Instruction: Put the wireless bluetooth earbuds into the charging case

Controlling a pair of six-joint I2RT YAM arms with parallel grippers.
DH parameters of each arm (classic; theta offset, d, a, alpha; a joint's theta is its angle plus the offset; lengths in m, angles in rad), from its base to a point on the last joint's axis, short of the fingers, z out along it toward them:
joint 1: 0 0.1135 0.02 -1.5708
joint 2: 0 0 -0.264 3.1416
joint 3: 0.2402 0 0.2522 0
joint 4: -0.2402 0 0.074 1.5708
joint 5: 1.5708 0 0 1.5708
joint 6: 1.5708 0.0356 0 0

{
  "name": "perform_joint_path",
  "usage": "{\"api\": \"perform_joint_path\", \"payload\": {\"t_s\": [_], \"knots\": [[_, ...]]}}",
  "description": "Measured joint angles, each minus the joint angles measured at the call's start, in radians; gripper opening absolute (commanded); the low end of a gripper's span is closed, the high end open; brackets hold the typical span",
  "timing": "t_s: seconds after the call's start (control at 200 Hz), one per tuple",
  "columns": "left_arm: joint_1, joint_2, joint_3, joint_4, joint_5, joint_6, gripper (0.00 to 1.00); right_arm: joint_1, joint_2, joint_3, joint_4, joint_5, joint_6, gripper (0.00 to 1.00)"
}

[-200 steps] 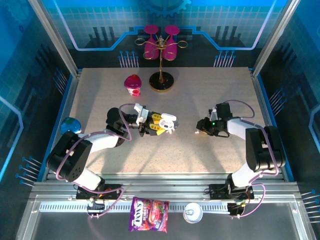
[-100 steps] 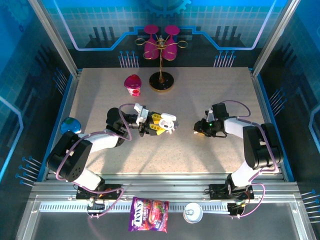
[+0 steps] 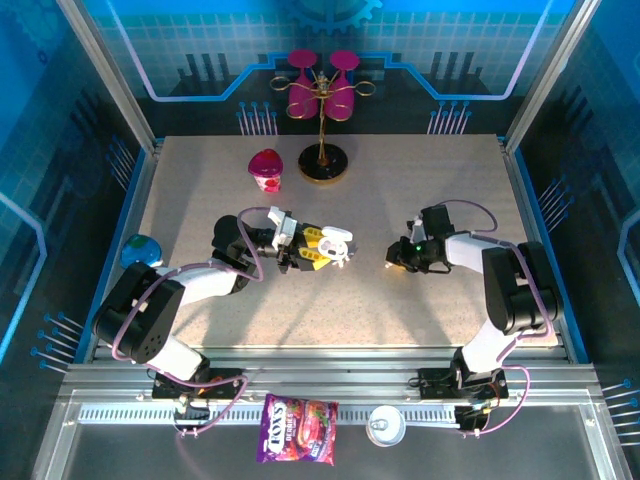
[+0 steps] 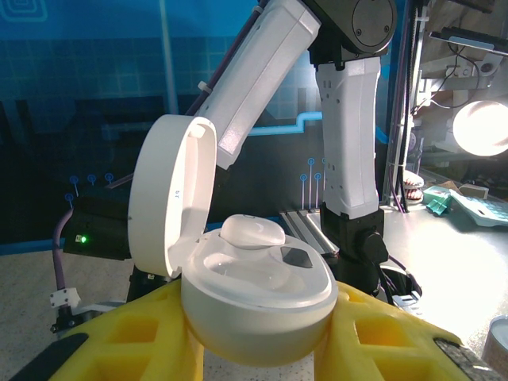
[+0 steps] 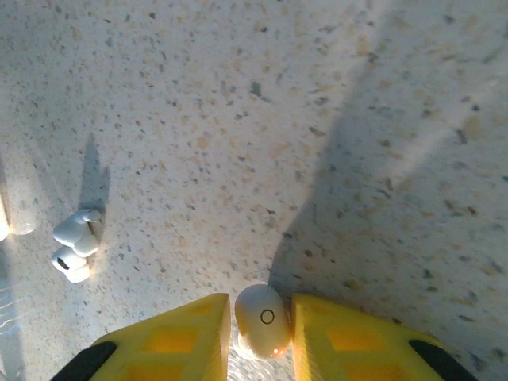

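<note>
left gripper (image 4: 255, 343) is squeezing the open charging case (image 4: 252, 295) at frame bottom, seated earbud (image 4: 252, 232) inside. right gripper (image 5: 262, 327) is pinching a small earbud (image 5: 263, 316), bottom middle; maybe two loose earbuds (image 5: 75, 246) are lying left.

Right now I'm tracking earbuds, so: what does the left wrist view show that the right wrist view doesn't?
Left wrist: the left hand grips an open charging case with one seated earbud. Right wrist: another earbud sits between the fingers of the right hand, and two loose earbuds lie on the table. Both: yellow fingers flanking something white.
</note>
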State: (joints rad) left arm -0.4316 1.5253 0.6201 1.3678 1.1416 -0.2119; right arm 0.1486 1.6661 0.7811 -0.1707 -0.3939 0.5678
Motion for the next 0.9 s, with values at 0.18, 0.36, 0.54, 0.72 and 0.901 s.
{"api": "perform_joint_path", "payload": {"t_s": [0.18,0.36,0.54,0.72,0.901], "knots": [[0.003,0.0,0.0,0.0,0.0,0.0,0.22,0.01,0.002,0.001,0.011,-0.016,0.0,0.28],[0.004,0.0,0.0,0.0,0.0,0.0,0.22,0.01,0.009,0.001,0.015,-0.027,0.0,0.27],[0.005,0.0,0.0,0.0,0.0,0.0,0.22,0.015,0.023,0.011,0.013,-0.026,-0.001,0.21],[0.005,0.0,0.0,0.0,0.0,0.0,0.22,0.021,0.026,0.016,0.013,-0.025,-0.008,0.16],[0.005,0.006,0.0,0.0,-0.034,0.001,0.21,0.021,-0.005,0.016,-0.009,0.001,-0.014,0.18]]}}
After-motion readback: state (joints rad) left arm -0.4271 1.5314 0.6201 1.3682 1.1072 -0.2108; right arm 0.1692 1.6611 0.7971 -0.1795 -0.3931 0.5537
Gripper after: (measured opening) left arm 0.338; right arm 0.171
